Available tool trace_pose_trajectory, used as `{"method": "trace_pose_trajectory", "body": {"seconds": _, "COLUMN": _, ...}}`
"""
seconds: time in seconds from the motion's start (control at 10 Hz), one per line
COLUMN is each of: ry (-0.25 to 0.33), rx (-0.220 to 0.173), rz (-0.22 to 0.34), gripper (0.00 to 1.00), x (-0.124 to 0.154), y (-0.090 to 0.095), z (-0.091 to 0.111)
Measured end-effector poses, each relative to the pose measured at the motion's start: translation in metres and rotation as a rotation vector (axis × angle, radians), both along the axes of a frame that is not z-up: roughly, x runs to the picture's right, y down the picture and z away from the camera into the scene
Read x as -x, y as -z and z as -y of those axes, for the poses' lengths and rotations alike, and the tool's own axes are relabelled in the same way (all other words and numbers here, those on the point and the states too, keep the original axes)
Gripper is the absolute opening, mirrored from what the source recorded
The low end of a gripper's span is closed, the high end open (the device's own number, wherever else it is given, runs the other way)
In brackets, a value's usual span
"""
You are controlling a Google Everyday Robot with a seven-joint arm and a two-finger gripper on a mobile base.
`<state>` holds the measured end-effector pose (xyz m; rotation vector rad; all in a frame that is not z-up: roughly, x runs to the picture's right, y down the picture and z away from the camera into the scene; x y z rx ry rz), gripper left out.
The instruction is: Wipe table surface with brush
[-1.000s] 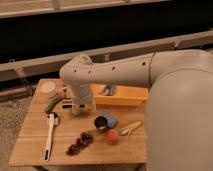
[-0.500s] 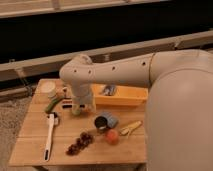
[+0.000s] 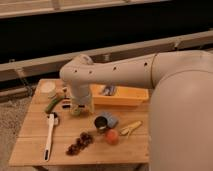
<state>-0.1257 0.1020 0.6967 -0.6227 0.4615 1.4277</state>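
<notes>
The table surface (image 3: 30, 137) is a light tan plank top with visible seams. The brush (image 3: 49, 135) is long, slim and white. It lies on the left part of the table, with its wider, dark-patched head toward the back and its handle pointing to the front edge. My gripper (image 3: 76, 111) hangs from the cream arm (image 3: 110, 75) over the table's back-middle, just right of the brush head and apart from it. It sits high, well above the table top.
An orange bin (image 3: 122, 96) stands at the back right. A green vegetable (image 3: 52, 105) and a white cup (image 3: 48, 88) are at the back left. A dark can (image 3: 102, 123), an orange fruit (image 3: 111, 137), a yellow banana-like piece (image 3: 131, 128) and dark grapes (image 3: 80, 143) lie mid-table.
</notes>
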Motion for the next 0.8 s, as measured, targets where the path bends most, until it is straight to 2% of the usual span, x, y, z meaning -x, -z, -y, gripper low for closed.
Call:
{"method": "trace_pose_trajectory", "body": {"seconds": 0.3, "ry": 0.055, "rx": -0.029, "rz": 0.052, "gripper": 0.65, "x": 0.064, "y": 0.009, "z": -0.011}}
{"method": "trace_pose_trajectory", "body": {"seconds": 0.5, "ry": 0.125, "rx": -0.055, "rz": 0.071, "gripper": 0.65, "x": 0.104, "y": 0.013, "z": -0.025}}
{"method": "trace_pose_trajectory", "body": {"seconds": 0.6, "ry": 0.161, "rx": -0.065, "rz": 0.073, "gripper": 0.65, "x": 0.124, "y": 0.012, "z": -0.033}}
{"method": "trace_pose_trajectory", "body": {"seconds": 0.8, "ry": 0.192, "rx": -0.063, "rz": 0.047, "gripper": 0.65, "x": 0.135, "y": -0.007, "z": -0.046}}
